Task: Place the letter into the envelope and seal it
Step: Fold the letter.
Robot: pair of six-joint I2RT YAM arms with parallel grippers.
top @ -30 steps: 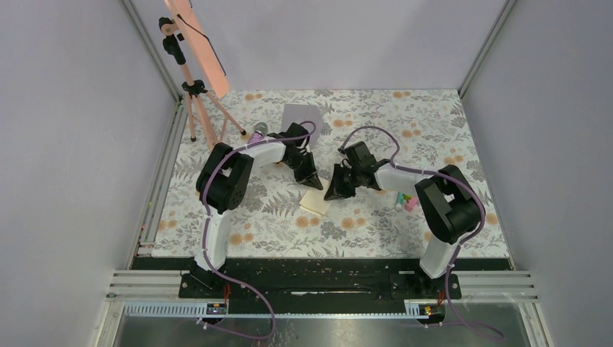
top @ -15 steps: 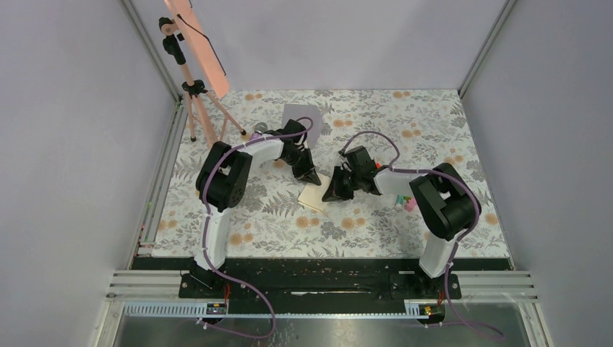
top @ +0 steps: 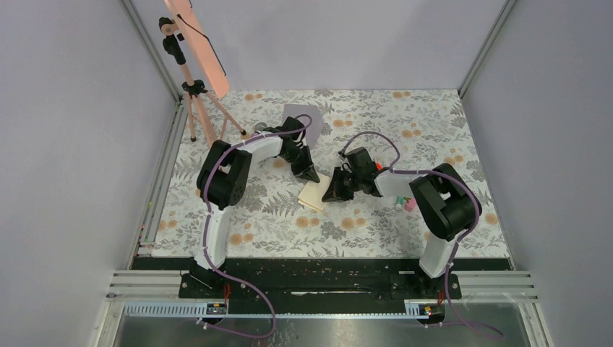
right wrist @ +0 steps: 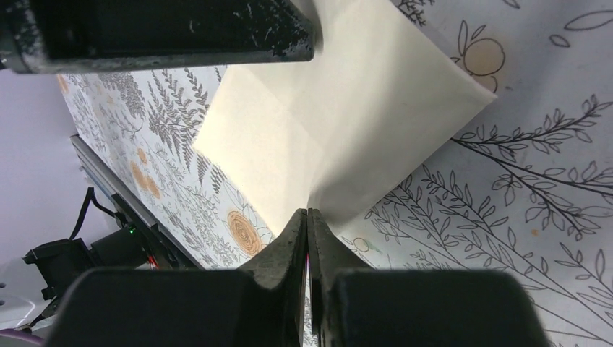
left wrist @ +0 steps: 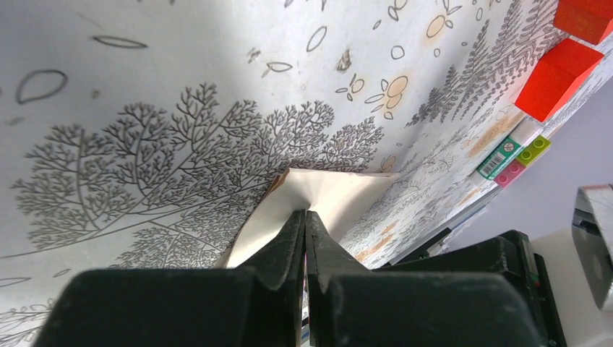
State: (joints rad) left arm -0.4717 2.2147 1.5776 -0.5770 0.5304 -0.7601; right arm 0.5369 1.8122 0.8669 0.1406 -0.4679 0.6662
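The left gripper [top: 312, 176] and right gripper [top: 329, 195] pinch opposite edges of the letter [top: 314, 196], the left apparently catching only a corner. The envelope [top: 301, 114] lies well apart, farther back. Inserting and sealing remain undone.

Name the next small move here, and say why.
Probably open the right gripper to let go of the letter and grip it again. The left gripper and the right gripper are both shut on opposite edges of the letter, and the paper bends up at their tips, so it looks pinched. The envelope lies farther back, and the letter is not yet in it.
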